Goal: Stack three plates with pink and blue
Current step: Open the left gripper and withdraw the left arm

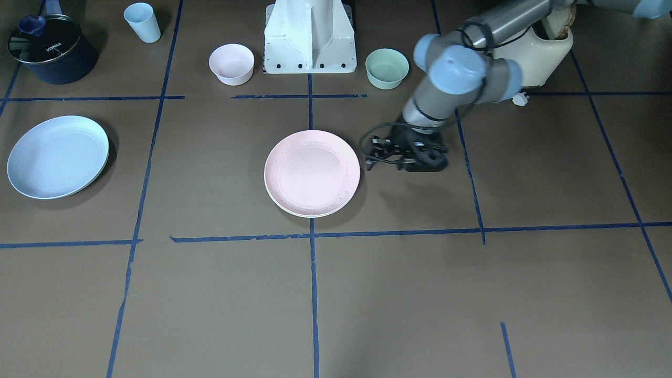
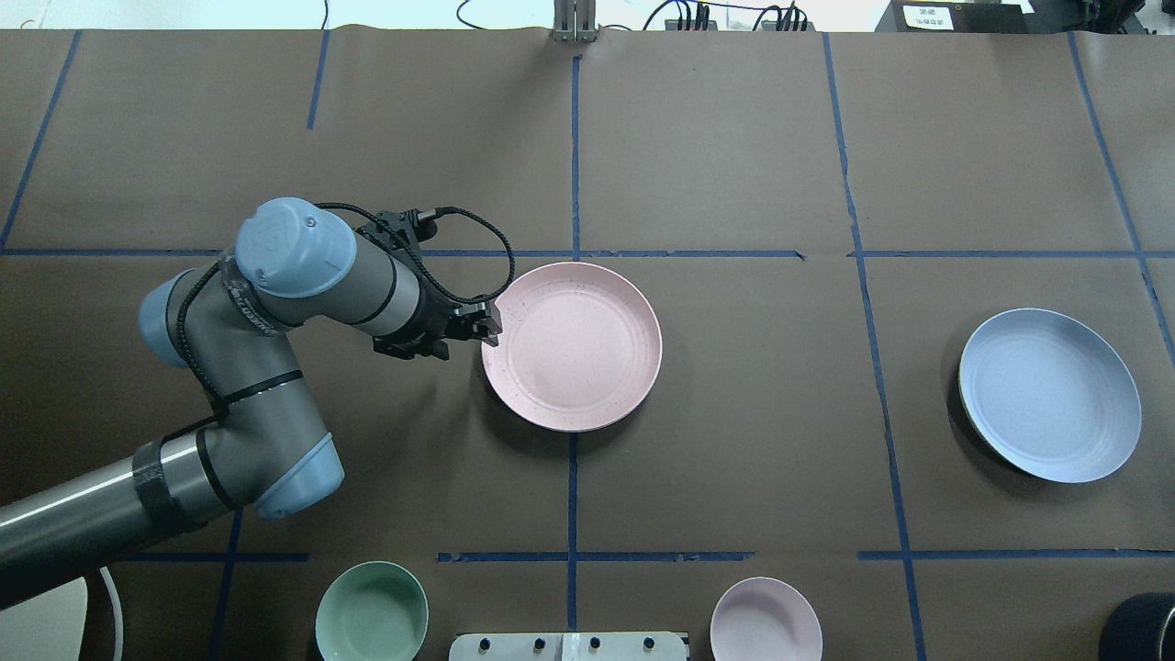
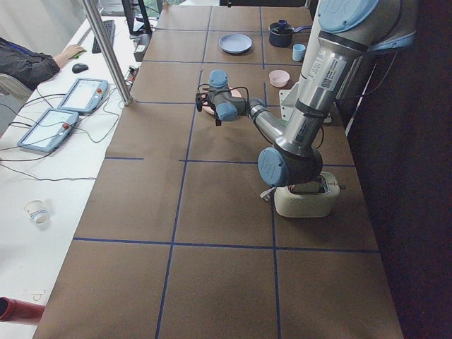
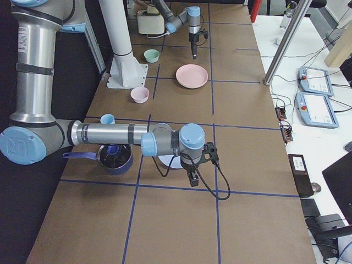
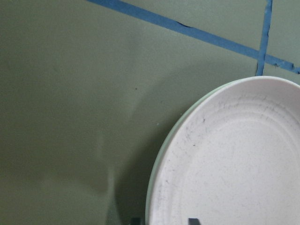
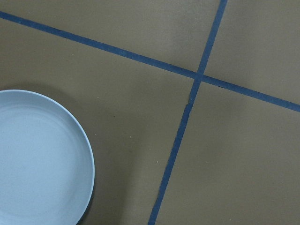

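The pale pink plate (image 1: 312, 173) (image 2: 571, 346) lies at the table's centre. A pale green rim (image 5: 151, 187) shows under its edge, so it rests on the pale green plate, which is mostly hidden. My left gripper (image 1: 370, 160) (image 2: 491, 326) is low at this stack's rim, open, with its two fingertips on either side of the rim in the left wrist view. The light blue plate (image 1: 58, 156) (image 2: 1049, 395) (image 6: 42, 159) lies alone far on my right. My right gripper (image 4: 192, 179) shows only in the exterior right view, beside the blue plate; I cannot tell whether it is open or shut.
A pink bowl (image 1: 231, 64) and a green bowl (image 1: 387, 68) stand either side of the robot base (image 1: 310, 37). A light blue cup (image 1: 143, 22) and a dark pot (image 1: 52, 50) stand at my right rear. A cream appliance (image 1: 546, 52) sits behind my left arm.
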Action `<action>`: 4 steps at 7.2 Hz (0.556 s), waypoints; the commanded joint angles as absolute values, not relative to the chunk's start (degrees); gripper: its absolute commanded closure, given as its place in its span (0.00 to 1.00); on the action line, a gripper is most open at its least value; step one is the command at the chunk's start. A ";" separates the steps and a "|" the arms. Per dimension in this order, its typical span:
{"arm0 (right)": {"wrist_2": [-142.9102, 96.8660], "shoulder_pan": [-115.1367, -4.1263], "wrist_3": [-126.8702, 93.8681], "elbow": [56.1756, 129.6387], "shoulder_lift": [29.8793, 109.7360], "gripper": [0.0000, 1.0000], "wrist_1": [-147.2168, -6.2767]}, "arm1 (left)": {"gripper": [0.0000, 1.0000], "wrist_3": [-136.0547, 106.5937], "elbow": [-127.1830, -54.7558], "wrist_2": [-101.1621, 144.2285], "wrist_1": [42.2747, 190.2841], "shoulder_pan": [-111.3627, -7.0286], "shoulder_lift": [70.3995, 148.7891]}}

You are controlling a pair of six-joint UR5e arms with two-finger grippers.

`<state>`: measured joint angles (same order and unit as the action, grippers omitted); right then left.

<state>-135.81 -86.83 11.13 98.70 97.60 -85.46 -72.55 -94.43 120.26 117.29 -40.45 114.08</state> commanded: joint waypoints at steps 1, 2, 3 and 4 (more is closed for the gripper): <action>-136.67 -86.14 9.06 98.79 97.21 0.00 -85.34 | 0.00 -50.83 -96.93 129.43 116.54 -53.20 102.11; -136.67 -86.13 7.57 98.79 96.60 0.00 -85.34 | 0.00 -40.01 -98.07 132.16 116.46 -58.92 95.43; -136.67 -86.05 7.12 98.79 96.33 0.00 -85.34 | 0.00 -27.81 -98.00 136.97 115.32 -66.98 89.45; -136.67 -86.04 7.12 98.79 96.33 0.00 -85.43 | 0.00 -15.16 -97.74 140.24 111.83 -74.46 85.47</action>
